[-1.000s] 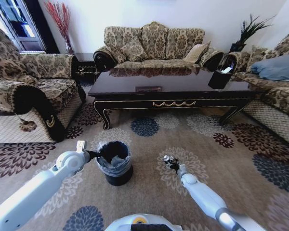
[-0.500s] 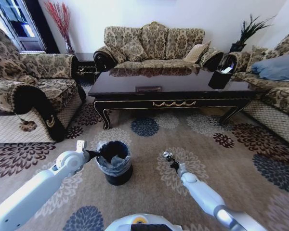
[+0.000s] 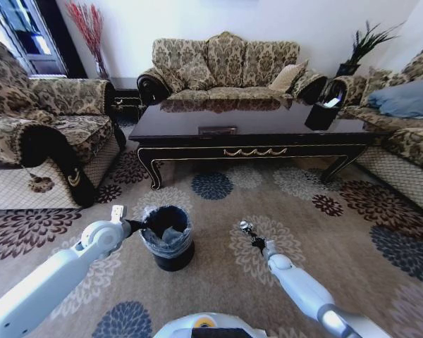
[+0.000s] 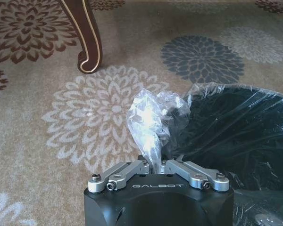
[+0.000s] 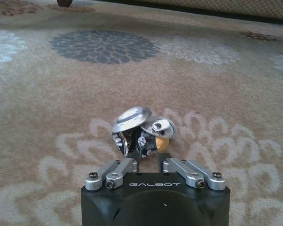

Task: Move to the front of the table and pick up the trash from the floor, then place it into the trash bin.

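Note:
The round black trash bin (image 3: 167, 239) with a clear liner stands on the carpet in front of the dark table (image 3: 254, 127). My left gripper (image 3: 135, 226) is at the bin's left rim. In the left wrist view it (image 4: 158, 162) is shut on a bunched tuft of the liner (image 4: 153, 117), beside the bin's dark opening (image 4: 236, 127). My right gripper (image 3: 248, 232) hovers over the carpet to the right of the bin, shut on a crumpled silvery piece of trash (image 5: 141, 128). A pale piece lies inside the bin (image 3: 171, 235).
Patterned sofas (image 3: 225, 67) ring the table at the left, back and right. A black angular box (image 3: 321, 113) stands on the table's right end. A curved table leg (image 4: 87, 37) is near the bin. Open flowered carpet (image 3: 338, 232) spreads to the right.
My right gripper has risen slightly with the silvery piece in it. The left gripper and the bin have stayed put.

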### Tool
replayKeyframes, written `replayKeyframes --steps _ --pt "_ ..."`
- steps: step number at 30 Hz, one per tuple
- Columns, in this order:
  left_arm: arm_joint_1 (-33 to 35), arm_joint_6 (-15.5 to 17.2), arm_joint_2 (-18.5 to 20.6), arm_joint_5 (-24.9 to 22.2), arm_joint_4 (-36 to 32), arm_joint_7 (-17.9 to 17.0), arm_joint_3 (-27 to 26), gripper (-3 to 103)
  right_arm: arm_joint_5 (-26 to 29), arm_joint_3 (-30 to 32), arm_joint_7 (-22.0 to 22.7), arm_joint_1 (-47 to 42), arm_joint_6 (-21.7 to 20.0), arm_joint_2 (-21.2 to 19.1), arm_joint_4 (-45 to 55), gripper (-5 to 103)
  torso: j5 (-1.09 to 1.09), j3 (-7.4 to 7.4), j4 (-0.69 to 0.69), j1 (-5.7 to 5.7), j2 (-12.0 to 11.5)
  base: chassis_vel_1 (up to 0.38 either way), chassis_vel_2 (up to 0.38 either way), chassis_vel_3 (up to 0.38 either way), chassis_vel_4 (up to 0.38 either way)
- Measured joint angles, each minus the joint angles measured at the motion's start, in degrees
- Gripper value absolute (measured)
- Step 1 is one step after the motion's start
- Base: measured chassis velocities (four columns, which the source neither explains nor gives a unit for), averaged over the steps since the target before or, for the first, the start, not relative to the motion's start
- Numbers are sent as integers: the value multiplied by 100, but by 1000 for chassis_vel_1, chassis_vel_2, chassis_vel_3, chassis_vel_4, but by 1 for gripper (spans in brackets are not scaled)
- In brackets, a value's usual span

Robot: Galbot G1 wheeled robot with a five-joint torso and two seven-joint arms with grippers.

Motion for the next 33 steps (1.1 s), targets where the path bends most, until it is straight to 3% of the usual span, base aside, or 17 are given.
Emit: replayKeyframes --steps 2,5,6,11,14,16,19,22,30,33 --pt "6 -1 -4 -3 -41 -21 15 3 1 30 14 -14 -9 22 49 32 -1 0 1 0 0 0 0 0 0" --pt "18 -1 2 -7 -72 -30 17 3 -2 43 21 17 -11 70 1 37 0 0 1 0 0 0 0 0 0" --pt "37 -2 25 -13 -99 -35 8 3 57 59 41 78 -34 118 -70 48 0 0 1 0 0 0 0 0 0" --pt "107 -4 74 -18 -124 -36 -63 3 159 137 64 179 -100 271 -208 59 0 0 1 0 0 0 0 0 0" --pt "136 -5 91 -18 -125 -22 -101 3 161 216 79 304 -110 440 -406 76 0 0 3 0 0 0 0 0 0" --pt "136 -5 92 -18 -126 -18 -105 3 161 225 80 329 -110 458 -441 76 0 0 2 0 0 0 0 0 0" --pt "135 -7 99 -21 -126 -2 -124 3 188 269 89 497 -110 532 -661 92 -1 0 1 0 0 0 0 0 0" --pt "164 -10 99 -21 -128 8 -142 3 197 295 90 597 -102 592 -815 99 0 0 1 0 0 0 0 0 0" --pt "196 -35 129 -22 -137 29 -192 3 190 276 55 719 -44 648 -1062 102 0 0 0 0 0 0 0 0 0" --pt "187 -58 162 -27 -131 62 -215 3 186 262 24 797 -24 712 -1191 93 0 0 1 0 0 0 0 0 0"
